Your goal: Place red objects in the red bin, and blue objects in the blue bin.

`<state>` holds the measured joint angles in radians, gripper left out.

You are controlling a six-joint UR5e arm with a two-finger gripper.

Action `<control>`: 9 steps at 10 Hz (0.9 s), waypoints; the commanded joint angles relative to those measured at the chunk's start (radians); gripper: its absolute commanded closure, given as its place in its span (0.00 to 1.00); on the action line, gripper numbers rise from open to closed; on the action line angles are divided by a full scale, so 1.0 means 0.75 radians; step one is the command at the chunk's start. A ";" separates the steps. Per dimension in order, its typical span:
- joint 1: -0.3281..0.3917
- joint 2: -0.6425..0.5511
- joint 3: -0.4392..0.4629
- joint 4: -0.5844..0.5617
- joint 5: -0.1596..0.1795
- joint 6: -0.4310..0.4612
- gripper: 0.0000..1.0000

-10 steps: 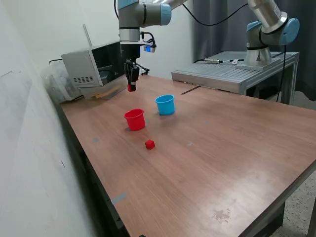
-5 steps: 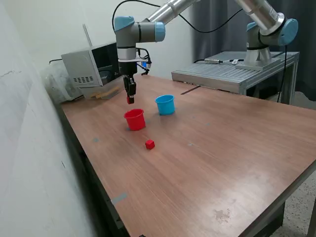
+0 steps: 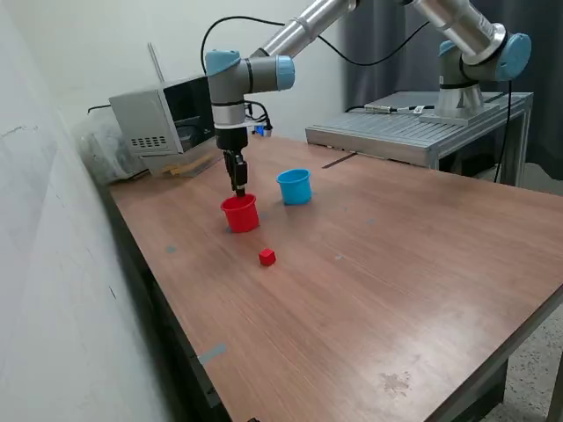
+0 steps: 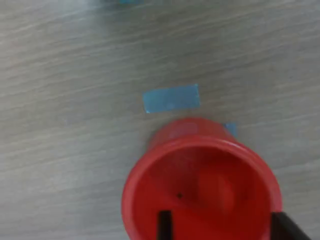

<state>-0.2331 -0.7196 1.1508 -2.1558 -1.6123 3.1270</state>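
Wood-grain laminate covers the table [image 3: 378, 290] in the exterior view. The red cup [image 3: 240, 214] stands upright on it toward the exterior view's left; the light blue cup [image 3: 295, 186] stands upright near it, further back and toward the exterior view's right, the two apart. One red cube [image 3: 267, 257] lies on the table in front of the red cup, near it but not touching. The arm reaches in from the upper right of this view, and the gripper [image 3: 238, 186] points straight down with its tips at the rim of the red cup. A trace of red shows at the tips, but this view is too small to tell whether the fingers are parted or what they hold. A grey box-shaped device [image 3: 163, 119] sits at the back edge of the table, and a grey metal platform [image 3: 413, 132] stands behind the table at the exterior view's right.

Wrist view: the red cup [image 4: 200, 185] is seen from above, its mouth open toward the camera. Two dark fingertips [image 4: 164, 226] appear at the frame edge, one on each side of the cup's opening, set well apart. What lies between them is cut off by the frame edge, so any held item cannot be confirmed. A light blue tape strip [image 4: 171, 98] is stuck flat on the table just beside the cup
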 commanded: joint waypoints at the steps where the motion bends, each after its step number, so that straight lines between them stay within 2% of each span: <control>1: 0.000 0.002 -0.009 -0.003 -0.010 -0.013 0.00; 5: 0.012 -0.024 -0.019 0.007 -0.012 -0.032 0.00; 7: 0.024 -0.085 -0.015 0.037 -0.008 -0.062 0.00; 8: 0.110 -0.120 -0.017 0.106 -0.004 -0.127 0.00; 9: 0.165 -0.131 -0.037 0.131 -0.004 -0.144 0.00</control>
<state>-0.1678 -0.7934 1.1344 -2.0964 -1.6169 3.0527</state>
